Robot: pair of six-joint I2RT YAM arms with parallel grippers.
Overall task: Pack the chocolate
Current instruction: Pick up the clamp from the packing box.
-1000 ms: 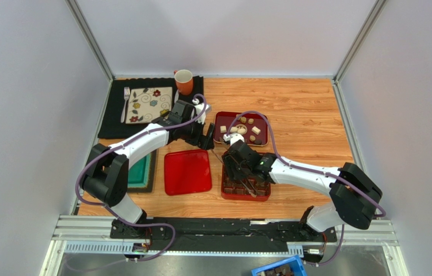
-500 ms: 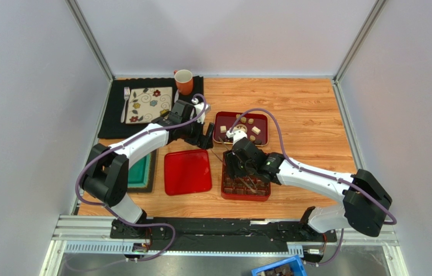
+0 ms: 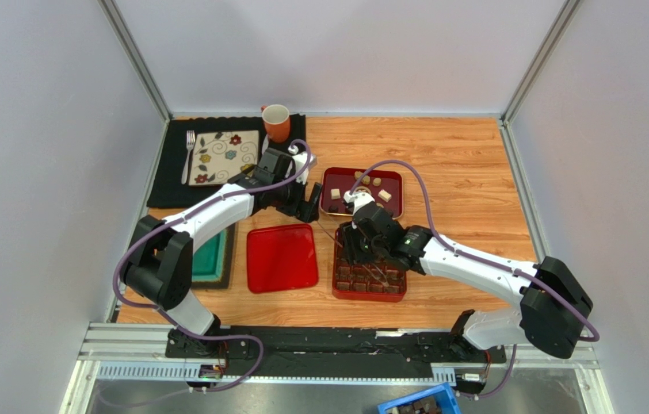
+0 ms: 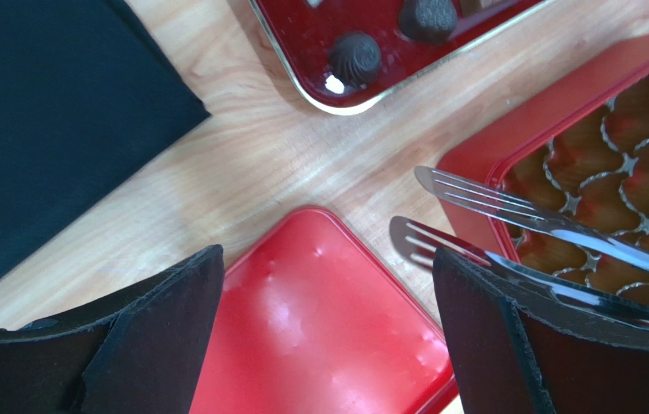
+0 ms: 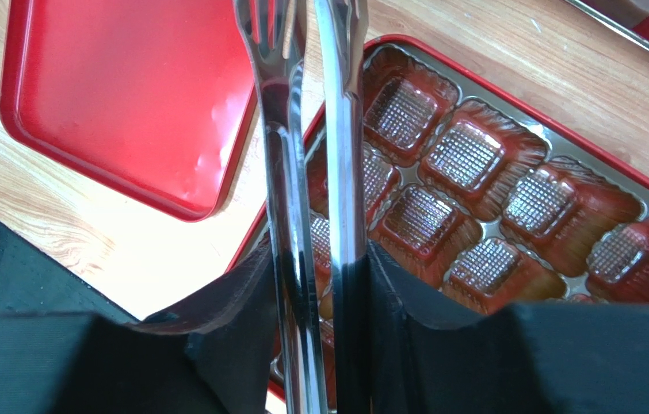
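Right arm (image 3: 475, 263) nearer chocolate (image 4: 355, 57), tongs (image 4: 475, 194) in its gripper

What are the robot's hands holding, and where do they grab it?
The right gripper squeezes shiny silver metal tongs by their two long arms, back from the forked tips. The left gripper is open, holding nothing.
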